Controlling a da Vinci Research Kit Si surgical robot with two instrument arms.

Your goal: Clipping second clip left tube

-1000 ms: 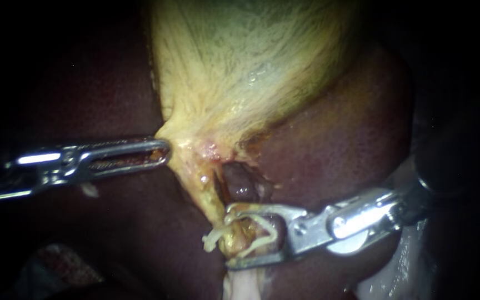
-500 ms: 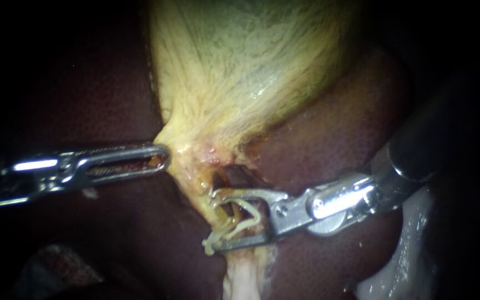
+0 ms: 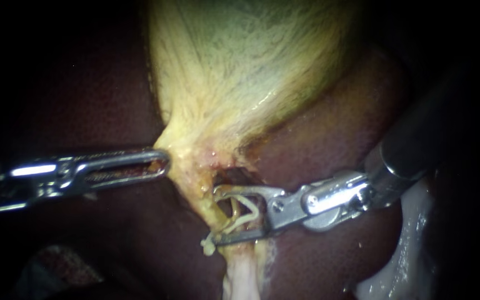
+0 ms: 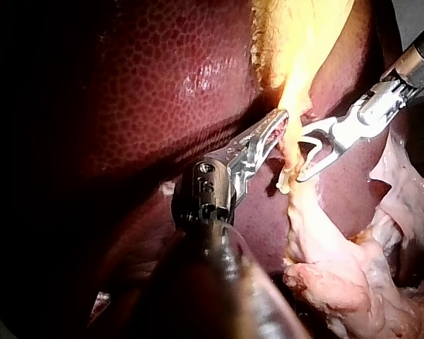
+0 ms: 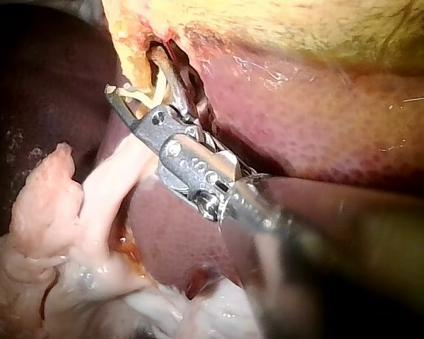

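Our right instrument [image 3: 218, 218], its claw holding a clip [image 3: 246, 214] astride the tube [image 3: 224, 219], has climbed; our left instrument [image 3: 164, 161] still pinches the gallbladder [image 3: 240, 66].

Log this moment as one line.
steel left instrument: clamped on yellow gallbladder edge | steel right instrument: holds pale V-shaped clip astride yellowish tube | clip unclosed

The opening under the gallbladder [image 3: 240, 72] neck is taken up by the right instrument [image 3: 214, 216], its jaws spread around a clip [image 3: 244, 214]. Access from the left is barred by the left instrument [image 3: 165, 158], clamped on the gallbladder's edge. Bare liver [image 3: 329, 144] is left clear above the right shaft.
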